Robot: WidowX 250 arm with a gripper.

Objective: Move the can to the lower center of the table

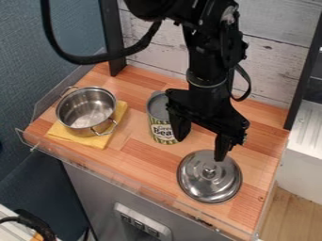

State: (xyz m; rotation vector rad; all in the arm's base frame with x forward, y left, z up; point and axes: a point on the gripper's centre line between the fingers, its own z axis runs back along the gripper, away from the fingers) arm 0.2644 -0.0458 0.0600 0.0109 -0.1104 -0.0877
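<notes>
My gripper (200, 145) hangs over the right half of the table with its two fingers spread wide. The left finger overlaps the right side of the can (165, 133) in this view, and the right finger ends above the upper edge of the metal lid. Whether the left finger touches the can, I cannot tell. Green and yellow-striped, the can stands upright near the middle of the wooden table (135, 176), its grey top partly hidden by the gripper.
A steel pot (86, 110) sits on a folded yellow cloth (100, 141) at the left. The round metal lid (209, 181) lies at the lower right. A clear rim (94, 168) runs along the front edge, and a white plank wall (277, 61) stands behind.
</notes>
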